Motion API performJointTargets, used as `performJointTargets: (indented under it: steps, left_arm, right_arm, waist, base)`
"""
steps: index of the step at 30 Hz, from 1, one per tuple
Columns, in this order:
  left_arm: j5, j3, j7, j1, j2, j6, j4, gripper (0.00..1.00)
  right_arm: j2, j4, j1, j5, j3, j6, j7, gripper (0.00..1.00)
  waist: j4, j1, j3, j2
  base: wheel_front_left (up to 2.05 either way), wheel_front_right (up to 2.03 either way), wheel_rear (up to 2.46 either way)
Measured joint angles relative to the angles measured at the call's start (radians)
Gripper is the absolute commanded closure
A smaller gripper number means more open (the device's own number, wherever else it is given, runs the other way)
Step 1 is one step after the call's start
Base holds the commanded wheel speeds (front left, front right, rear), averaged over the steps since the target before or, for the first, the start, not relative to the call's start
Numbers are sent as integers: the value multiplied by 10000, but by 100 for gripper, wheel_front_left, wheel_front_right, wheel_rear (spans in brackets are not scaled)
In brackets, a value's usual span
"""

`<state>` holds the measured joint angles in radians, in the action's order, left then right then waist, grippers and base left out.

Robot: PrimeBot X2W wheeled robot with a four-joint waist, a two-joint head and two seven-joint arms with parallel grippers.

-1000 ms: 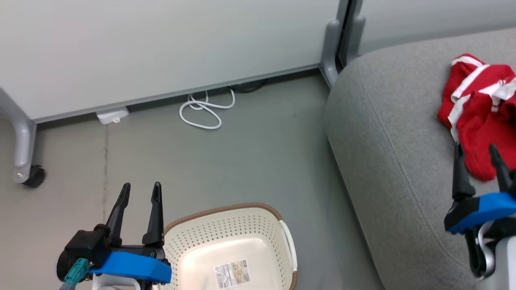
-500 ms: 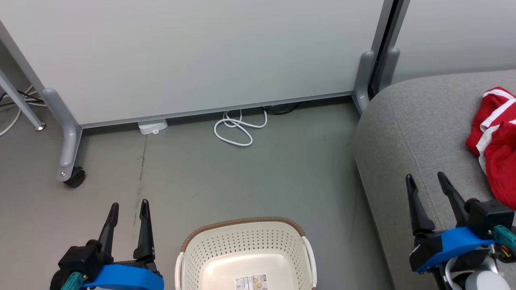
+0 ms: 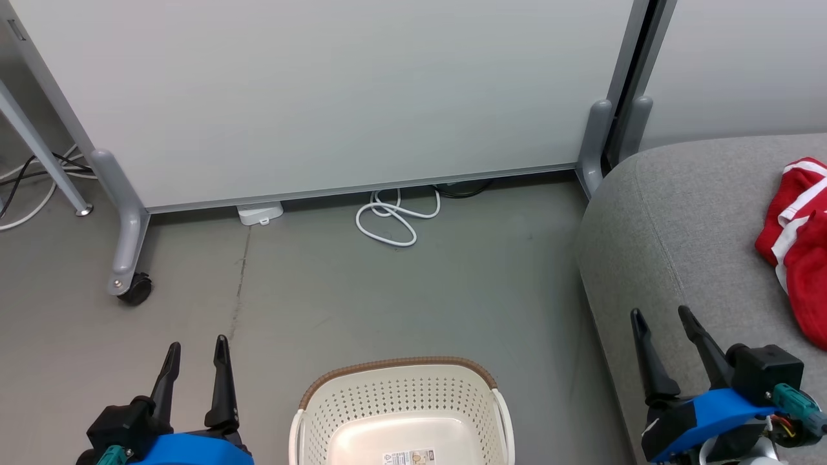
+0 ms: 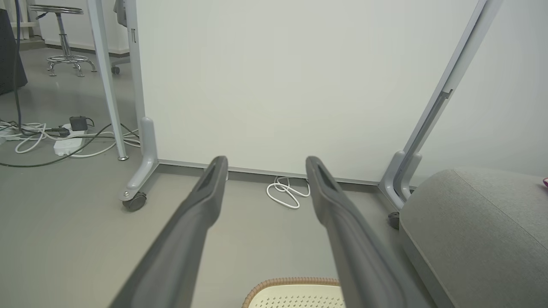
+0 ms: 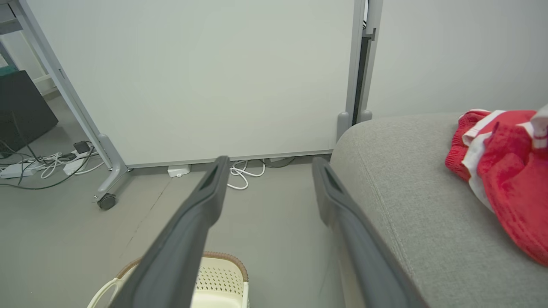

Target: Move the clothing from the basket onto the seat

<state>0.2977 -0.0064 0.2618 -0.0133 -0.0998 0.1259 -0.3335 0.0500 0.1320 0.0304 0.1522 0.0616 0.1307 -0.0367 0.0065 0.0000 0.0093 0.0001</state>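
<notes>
Since the basket (image 3: pixel 394 363) shows us a bare cream floor with only a label on it, we judge the carrying step to be done or close to done. It stands on the grey floor, near us, between our two arms, though its near part is cut off from sight.

The clothing (image 3: pixel 798 258) lies in a red, white-striped heap on the seat (image 3: pixel 678 226), at the far right. We cannot tell whether that heap is one garment or two.

Our left gripper (image 3: pixel 197 342) hangs over the floor just left of the basket, fingers apart and holding nothing. Our right gripper (image 3: pixel 659 310) hangs over the near left corner of the seat, fingers likewise spread and empty, clear of the clothing, which lies to its right and farther off.

As we read it, the next move calls first for a look down into the hidden near part of the basket. If something red lies there, we would need one gripper lowered inside with its fingers wide. If not, nothing is left to carry.
</notes>
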Motion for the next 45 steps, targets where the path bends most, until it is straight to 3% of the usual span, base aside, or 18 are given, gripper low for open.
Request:
performJointTargets:
  steps: [24,25,32,45]
  left_arm:
    - [33,-272,0,-1,-150,6,-33,0]
    - [33,-284,0,-1,-150,33,-33,100]
    - [198,-332,-138,337,73,31,-552,100]
    - [2414,-77,-761,287,127,31,-357,100]
  right_arm:
    - [2,282,-142,268,-207,-2,-171,0]
    - [2,288,-142,272,-217,-2,-171,100]
    - [-38,901,-287,410,-207,-2,-136,100]
    - [-40,947,-247,2844,-96,-2,151,100]
  waist:
    - [-81,0,108,0]
    - [-80,0,106,0]
    - [-81,0,104,0]
    - [-78,0,86,0]
  base:
    - [0,0,0]
    - [0,0,0]
    - [0,0,0]
    - [0,0,0]
